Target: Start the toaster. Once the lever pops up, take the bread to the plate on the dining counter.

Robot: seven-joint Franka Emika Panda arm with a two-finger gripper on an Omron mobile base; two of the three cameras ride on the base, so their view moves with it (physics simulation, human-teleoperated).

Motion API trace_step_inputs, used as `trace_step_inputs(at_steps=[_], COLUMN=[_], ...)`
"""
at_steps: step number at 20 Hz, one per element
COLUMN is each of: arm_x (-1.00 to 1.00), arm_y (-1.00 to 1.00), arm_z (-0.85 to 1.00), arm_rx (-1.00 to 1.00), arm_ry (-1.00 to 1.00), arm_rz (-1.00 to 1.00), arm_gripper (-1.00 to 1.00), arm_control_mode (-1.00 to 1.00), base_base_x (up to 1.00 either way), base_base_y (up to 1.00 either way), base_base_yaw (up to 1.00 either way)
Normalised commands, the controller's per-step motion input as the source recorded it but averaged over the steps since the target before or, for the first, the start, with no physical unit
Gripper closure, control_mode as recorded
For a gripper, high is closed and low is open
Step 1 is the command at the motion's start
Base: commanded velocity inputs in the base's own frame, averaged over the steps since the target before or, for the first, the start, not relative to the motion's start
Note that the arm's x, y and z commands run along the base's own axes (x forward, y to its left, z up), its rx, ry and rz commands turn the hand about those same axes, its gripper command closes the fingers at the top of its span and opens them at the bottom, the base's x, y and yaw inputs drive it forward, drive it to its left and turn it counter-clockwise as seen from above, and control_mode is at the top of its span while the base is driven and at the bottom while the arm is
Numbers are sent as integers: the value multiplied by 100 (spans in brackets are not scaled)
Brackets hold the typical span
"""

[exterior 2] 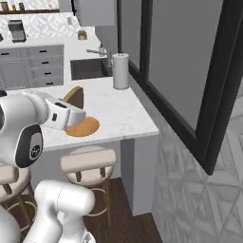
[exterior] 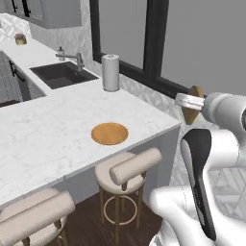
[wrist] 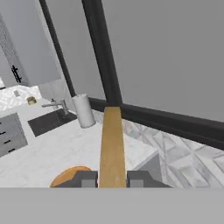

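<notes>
- Partly hidden behind a gripper finger in the hand view: the plate (wrist: 65, 176), its orange rim cut off.
- Seen edge-on there: a tan slab, darker crust, pinched between the gripper (wrist: 112, 179) fingertips.
- Held in the air off the corner of the dining counter (exterior: 57, 129), white veined marble.
- Flat, round, orange-brown, near the counter's edge.

Dark-framed window (exterior 2: 190, 71), sink (exterior: 60, 74), two stools (exterior: 126, 173), wood floor (exterior 2: 133, 228)

plate (exterior: 109, 133) on dining counter (exterior: 43, 129), seemingly

Tan bread (wrist: 112, 144) held edge-on (clamped), orange plate (exterior: 109, 133) on marble dining counter (exterior: 43, 129).
</notes>
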Motion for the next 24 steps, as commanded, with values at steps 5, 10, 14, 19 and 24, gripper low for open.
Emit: trace_step_inputs(at_steps=[5, 10, 14, 19, 24], arm_x=[0, 0, 10, 31, 24], arm_y=[0, 0, 9, 17, 40], arm_z=[0, 0, 0, -11, -70], arm_rx=[0, 0, 0, 10, 5], arm_ry=[0, 0, 29, 56, -2], arm_rz=[0, 0, 35, 29, 13], arm_gripper=[100, 100, 100, 100, 100], arm_control_mode=[100, 100, -100, -100, -100], base_base_x=[53, 5, 0, 0, 0], base_base_y=[-61, -5, 0, 0, 0], base_base_yaw=[35, 43, 0, 0, 0])
